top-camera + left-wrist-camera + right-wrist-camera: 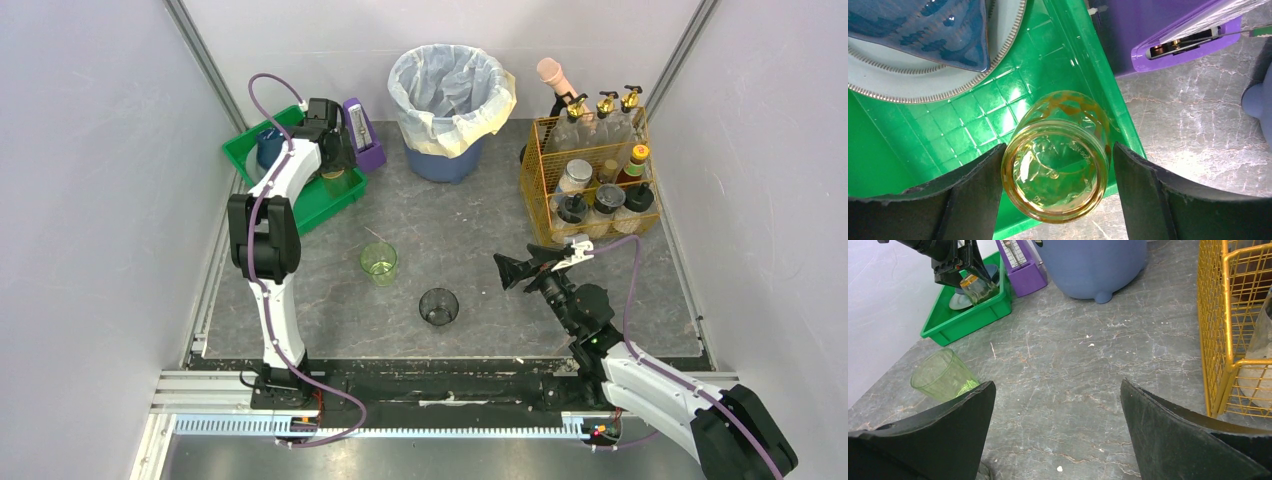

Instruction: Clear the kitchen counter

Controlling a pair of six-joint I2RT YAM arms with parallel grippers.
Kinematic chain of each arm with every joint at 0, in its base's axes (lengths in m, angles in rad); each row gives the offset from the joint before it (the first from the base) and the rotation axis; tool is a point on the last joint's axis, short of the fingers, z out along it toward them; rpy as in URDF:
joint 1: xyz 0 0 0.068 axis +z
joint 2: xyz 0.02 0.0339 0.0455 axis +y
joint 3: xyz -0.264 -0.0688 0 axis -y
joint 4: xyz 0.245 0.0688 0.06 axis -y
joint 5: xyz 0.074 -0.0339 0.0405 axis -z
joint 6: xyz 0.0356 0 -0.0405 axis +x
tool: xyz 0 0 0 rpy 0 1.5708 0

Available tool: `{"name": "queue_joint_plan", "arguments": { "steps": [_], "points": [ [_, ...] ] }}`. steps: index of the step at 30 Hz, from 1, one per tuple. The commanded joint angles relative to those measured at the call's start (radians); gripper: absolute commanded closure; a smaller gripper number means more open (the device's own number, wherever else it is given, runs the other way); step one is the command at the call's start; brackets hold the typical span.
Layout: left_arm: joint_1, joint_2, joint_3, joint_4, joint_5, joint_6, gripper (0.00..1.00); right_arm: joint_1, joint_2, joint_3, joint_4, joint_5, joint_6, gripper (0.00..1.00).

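kitchen counter (460,215) bears green cup (379,262); left gripper (1058,152) seemingly releases amber glass (1055,180).

Three drinking glasses are counted: an amber glass (1055,160), a green glass (379,262) and a dark glass (439,306). One each is counted of the kitchen counter (460,235), the green tray (312,208), the pale plate (923,82), the blue cup (268,148), the purple device (362,135), the lined blue bin (445,160), the yellow wire basket (533,175) and the pink object (553,75) behind it. In the basket three gold-topped bottles (606,104) are made out at the back, while the other jars and bottles (608,198) are packed too closely to be counted with certainty.
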State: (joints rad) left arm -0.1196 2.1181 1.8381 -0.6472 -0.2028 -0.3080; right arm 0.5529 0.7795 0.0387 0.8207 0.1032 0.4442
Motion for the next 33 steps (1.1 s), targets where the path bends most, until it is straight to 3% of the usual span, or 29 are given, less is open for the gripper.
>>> {"name": "queue_joint_plan", "arguments": {
  "steps": [1,11,21,28,33],
  "points": [
    [-0.004,-0.028,0.012,0.015,0.022,-0.015,0.16,0.005,-0.008,0.003,0.027,0.003,-0.019,0.02],
    [-0.006,-0.121,-0.030,0.011,0.036,-0.030,0.06,0.006,0.023,0.032,0.001,-0.043,-0.020,0.02],
    [-0.067,-0.415,-0.142,0.011,0.077,-0.062,0.00,0.012,0.146,0.180,-0.181,-0.171,-0.019,0.02],
    [-0.162,-0.746,-0.404,0.066,0.072,-0.081,0.00,0.050,0.209,0.319,-0.355,-0.292,-0.026,0.07],
    [-0.198,-0.985,-0.633,0.095,0.092,-0.115,0.00,0.153,0.230,0.449,-0.587,-0.231,-0.085,0.08]
  ]
}}
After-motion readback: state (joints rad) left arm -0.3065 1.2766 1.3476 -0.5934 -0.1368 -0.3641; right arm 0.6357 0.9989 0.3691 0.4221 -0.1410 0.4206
